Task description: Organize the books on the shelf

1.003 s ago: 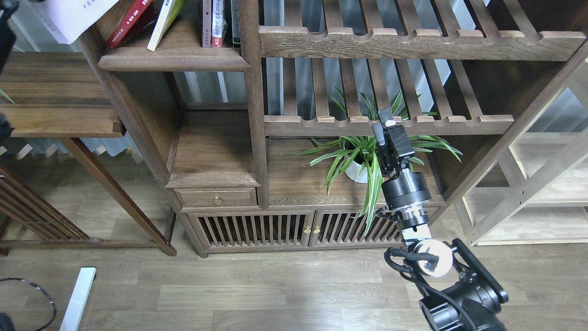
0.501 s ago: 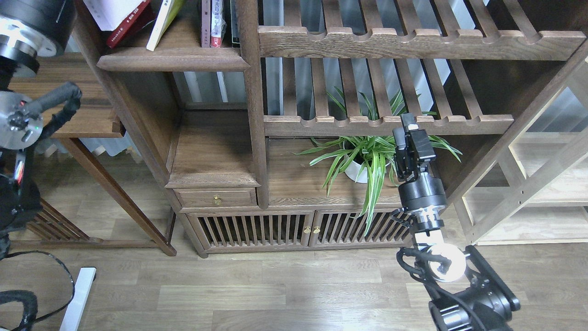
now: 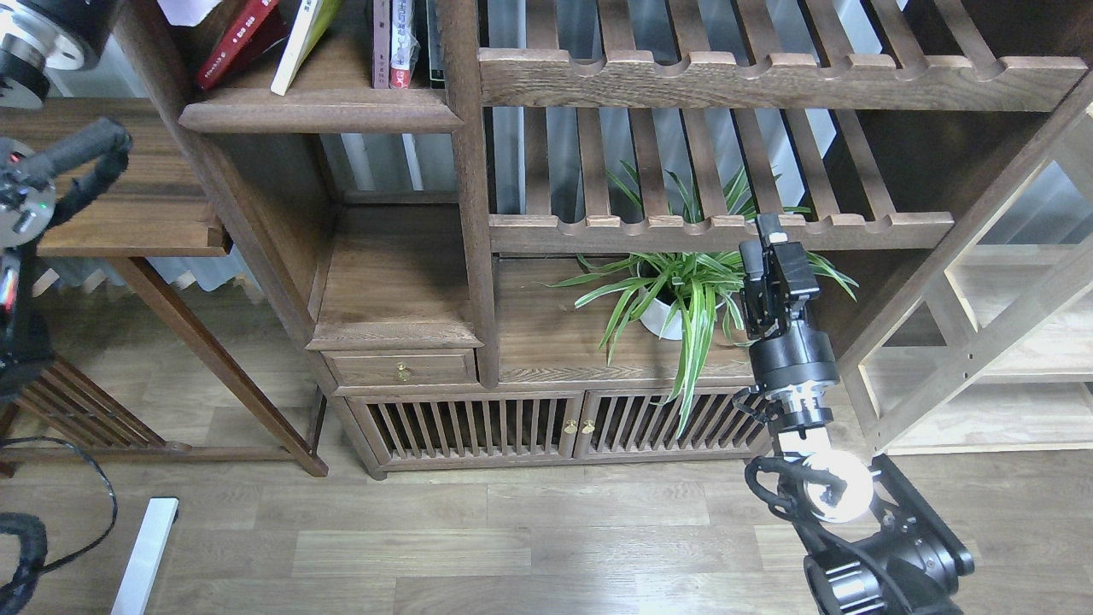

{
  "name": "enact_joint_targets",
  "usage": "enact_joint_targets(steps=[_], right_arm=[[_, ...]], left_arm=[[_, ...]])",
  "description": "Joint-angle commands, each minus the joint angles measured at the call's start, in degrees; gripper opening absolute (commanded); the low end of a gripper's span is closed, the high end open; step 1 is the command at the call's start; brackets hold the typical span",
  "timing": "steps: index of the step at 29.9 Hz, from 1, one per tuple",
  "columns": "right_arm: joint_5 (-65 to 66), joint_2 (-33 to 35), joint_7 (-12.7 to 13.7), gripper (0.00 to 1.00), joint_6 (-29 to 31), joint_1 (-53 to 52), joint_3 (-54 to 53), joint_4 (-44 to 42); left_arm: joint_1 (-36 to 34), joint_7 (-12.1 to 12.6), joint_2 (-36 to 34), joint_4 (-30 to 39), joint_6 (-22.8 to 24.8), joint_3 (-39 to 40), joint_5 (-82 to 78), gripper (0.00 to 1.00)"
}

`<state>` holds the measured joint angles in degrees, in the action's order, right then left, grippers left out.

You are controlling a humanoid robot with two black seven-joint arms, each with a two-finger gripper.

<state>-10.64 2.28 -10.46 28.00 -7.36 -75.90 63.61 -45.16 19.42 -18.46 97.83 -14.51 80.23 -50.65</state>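
Bookcase timber is filling most of the view, and the shelf that matters is sitting far up and to the left of the right pincer, well apart from it. On that plank the books are leaning rather than standing: the red book is tilting to the right, the yellow-green book is slanting beside it, and the white book is only peeking in at the top edge above the red one. Thin paperbacks like these are probably light but floppy, with slick covers, so I judge a grip close to the spine or lower edge, where the pages are stiffest, is the safer hold; a pinch at a free corner is likely to bend them. The upright books are standing just right of the slanting pair, against the post. The right pincer is hovering in front of the potted plant, below the slatted rack; its fingers are seen end-on, so I cannot tell whether they are spread or pressed together. The left arm is rising past the frame's top-left corner, with its pincer out of view. Room is tight: post, side wall and rounded lip are hemming the books in, leaving the front open.
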Motion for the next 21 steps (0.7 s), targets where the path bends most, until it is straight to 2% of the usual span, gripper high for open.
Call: enact_joint_targets(steps=[1, 11, 21], right_arm=[[0.01, -0.09, -0.09, 0.64, 0.0, -0.02, 0.23, -0.07], [0.01, -0.09, 0.0, 0.64, 0.0, -0.29, 0.41, -0.33], [-0.52, -0.44, -0.09, 0.64, 0.0, -0.99, 0.32, -0.6]], left_arm=[[-0.64, -0.17, -1.05, -1.67, 0.01, 0.19, 0.29, 0.0], [-0.72, -1.05, -1.67, -6.85, 4.23, -0.34, 0.29, 0.0], [-8.27, -1.49, -1.66, -16.17, 8.45, -1.04, 0.73, 0.01]])
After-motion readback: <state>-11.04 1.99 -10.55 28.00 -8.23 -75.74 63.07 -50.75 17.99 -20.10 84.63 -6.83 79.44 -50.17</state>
